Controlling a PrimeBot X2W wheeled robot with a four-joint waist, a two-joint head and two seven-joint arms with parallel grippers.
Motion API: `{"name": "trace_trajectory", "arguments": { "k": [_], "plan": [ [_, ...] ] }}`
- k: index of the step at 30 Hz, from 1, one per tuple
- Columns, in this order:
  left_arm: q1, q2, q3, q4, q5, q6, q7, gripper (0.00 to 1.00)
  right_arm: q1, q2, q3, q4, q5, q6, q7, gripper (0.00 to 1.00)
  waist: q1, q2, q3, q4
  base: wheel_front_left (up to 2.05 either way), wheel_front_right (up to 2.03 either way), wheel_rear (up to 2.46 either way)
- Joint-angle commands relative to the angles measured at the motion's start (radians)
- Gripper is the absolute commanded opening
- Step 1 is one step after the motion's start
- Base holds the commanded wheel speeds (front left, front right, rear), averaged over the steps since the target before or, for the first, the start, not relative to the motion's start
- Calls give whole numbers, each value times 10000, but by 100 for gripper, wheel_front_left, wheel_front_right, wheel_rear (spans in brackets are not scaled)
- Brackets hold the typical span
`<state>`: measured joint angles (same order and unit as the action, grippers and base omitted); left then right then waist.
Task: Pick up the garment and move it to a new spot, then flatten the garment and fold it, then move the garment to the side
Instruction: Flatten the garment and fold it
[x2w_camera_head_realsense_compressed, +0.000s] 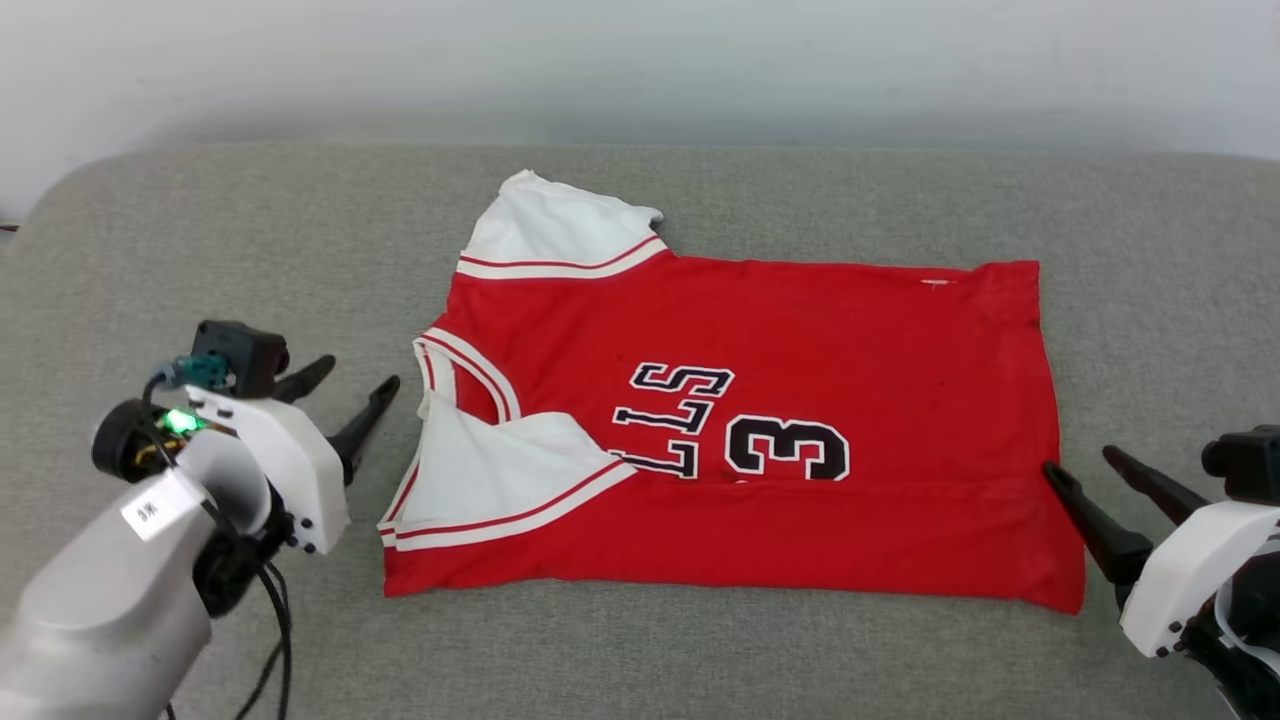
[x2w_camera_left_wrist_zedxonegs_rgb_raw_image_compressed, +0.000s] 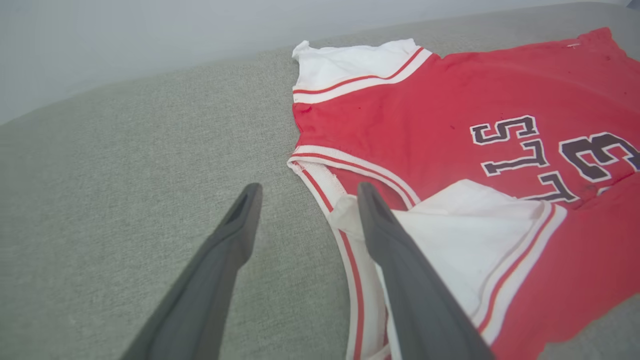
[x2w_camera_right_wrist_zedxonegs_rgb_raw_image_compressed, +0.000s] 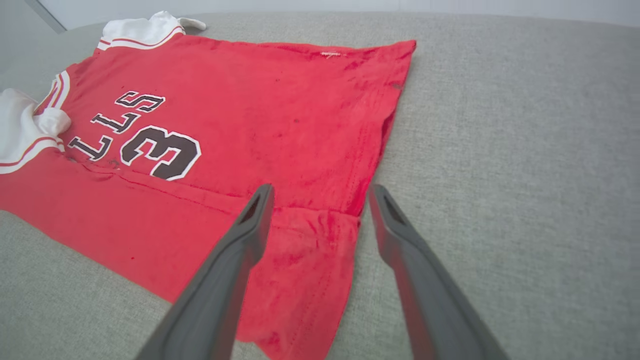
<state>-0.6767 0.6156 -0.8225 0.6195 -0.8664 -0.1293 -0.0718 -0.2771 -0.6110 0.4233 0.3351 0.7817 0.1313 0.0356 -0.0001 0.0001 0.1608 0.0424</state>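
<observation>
The garment (x2w_camera_head_realsense_compressed: 800, 360), a red jersey with white sleeves and black lettering, lies spread sideways on the grey cushion, collar toward my left. Its near long edge is folded up over the chest, with the near white sleeve (x2w_camera_head_realsense_compressed: 490, 470) lying on top. My left gripper (x2w_camera_head_realsense_compressed: 355, 380) stands open just left of the collar (x2w_camera_left_wrist_zedxonegs_rgb_raw_image_compressed: 350, 172), with nothing between its fingers. My right gripper (x2w_camera_head_realsense_compressed: 1085, 462) is open beside the hem's near corner (x2w_camera_right_wrist_zedxonegs_rgb_raw_image_compressed: 320, 235), one finger over the red cloth and the other over bare cushion.
The grey fabric cushion (x2w_camera_head_realsense_compressed: 200, 250) carries everything, with bare room left, right and in front of the garment. A pale wall (x2w_camera_head_realsense_compressed: 640, 60) rises behind its far edge. The cushion's rounded corner is at the far left.
</observation>
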Motion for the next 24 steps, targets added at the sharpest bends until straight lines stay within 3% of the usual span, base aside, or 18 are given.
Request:
{"name": "trace_trajectory", "arguments": {
  "k": [1, 6, 8, 16, 24],
  "plan": [
    [-223, 154, -63, -158, -115, -2, 264, 100, 175, 16, -156, -116, -96, -11, -2, 100, 1, -1, -113, 111, 0, 0, 0],
    [-569, 515, -419, -955, -770, -2, 1777, 100, 423, 199, -621, -434, -396, -11, 218, 100, 1, -1, -280, 300, 0, 0, 0],
    [-785, 708, -608, -1477, -1342, -2, 2879, 100, 520, 370, -800, -595, -582, -11, 347, 100, 1, -1, -335, 365, 0, 0, 0],
    [-957, 806, -1000, -1838, -2658, 179, 5794, 100, 590, 762, -1089, -869, -940, -11, 701, 100, 1, -1, -365, 322, 0, 0, 0],
    [-769, 777, -1594, -1705, -2853, 517, 7418, 100, 552, 900, -1216, -1063, -1078, -11, 929, 100, 1, -1, -192, 28, 0, 0, 0]
  ]
}}
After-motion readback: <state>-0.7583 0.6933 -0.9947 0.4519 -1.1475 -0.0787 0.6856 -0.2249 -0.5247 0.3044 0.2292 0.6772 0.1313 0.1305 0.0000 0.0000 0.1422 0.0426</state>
